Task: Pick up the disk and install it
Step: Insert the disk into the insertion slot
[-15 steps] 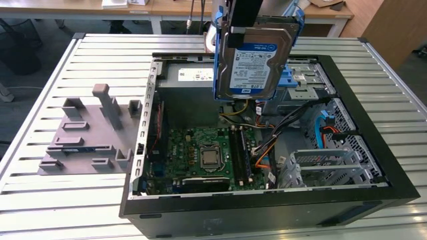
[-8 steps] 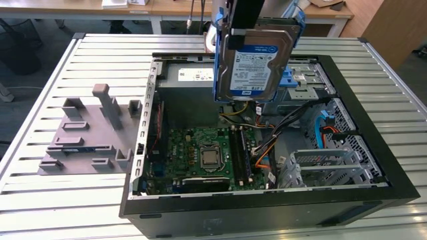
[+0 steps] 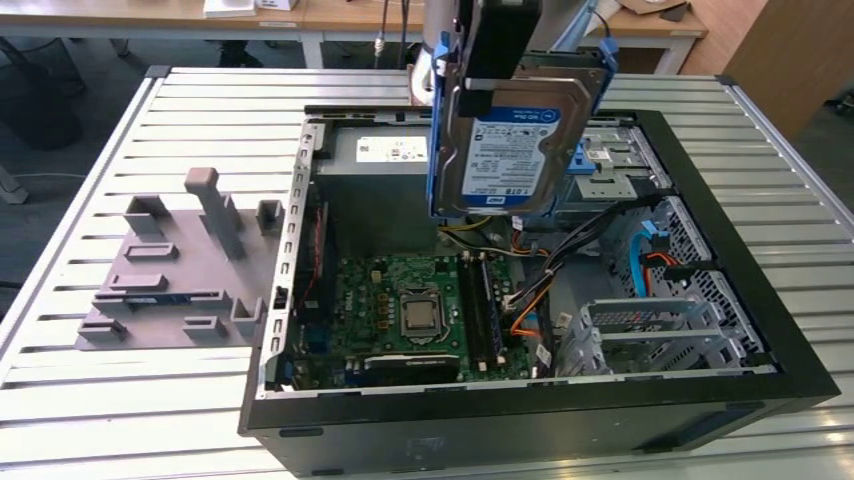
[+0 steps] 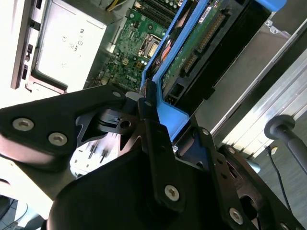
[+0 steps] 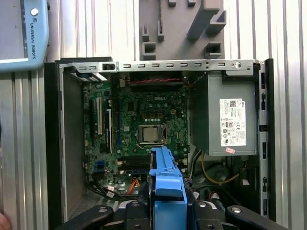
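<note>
Exterior view puts the disk (image 3: 514, 150) in the air above the open case (image 3: 534, 405), hanging on edge with its label toward the camera, over the stretch of the case between the power supply (image 3: 380, 152) and the drive cage (image 3: 661, 330). The gripper (image 3: 518, 75) takes it from above. In the second wrist view the jaws are part open across the thickness of the disk in its blue carrier frame, one finger (image 4: 156, 143) pressed flat against the disk's metal face and nothing else in the grasp. That grip looks chosen to clamp the disk's body across its thickness, between the bare metal face and the side with the green circuit board (whose connector row shows on the disk's underside). It also leaves the far end of the disk free. Carrying it upright and high probably keeps it off the case walls and the orange and black cables (image 3: 534, 300) lying inside the case beside the motherboard (image 3: 414, 310). In the first wrist view the disk (image 5: 165, 175) lies edge-on over the middle of the case, so no bay holds it yet.
</note>
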Controlling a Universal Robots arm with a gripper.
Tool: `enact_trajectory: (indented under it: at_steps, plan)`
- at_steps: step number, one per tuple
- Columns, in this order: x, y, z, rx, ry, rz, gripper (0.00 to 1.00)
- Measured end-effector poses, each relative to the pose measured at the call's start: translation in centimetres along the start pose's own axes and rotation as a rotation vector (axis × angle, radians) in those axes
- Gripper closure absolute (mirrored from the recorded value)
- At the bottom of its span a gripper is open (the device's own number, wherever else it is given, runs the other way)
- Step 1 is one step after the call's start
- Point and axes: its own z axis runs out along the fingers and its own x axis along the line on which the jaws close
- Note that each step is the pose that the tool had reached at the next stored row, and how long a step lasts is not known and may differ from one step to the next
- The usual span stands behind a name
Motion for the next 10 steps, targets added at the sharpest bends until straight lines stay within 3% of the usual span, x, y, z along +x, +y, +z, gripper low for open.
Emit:
enact_trajectory:
  at_steps: [7,10]
  plan:
    - [1.46,-0.08,0.27,-0.0001,0.0003,0.0,0.64]
    - [1.65,-0.46,0.37,0.0,0.0021,0.0,0.64]
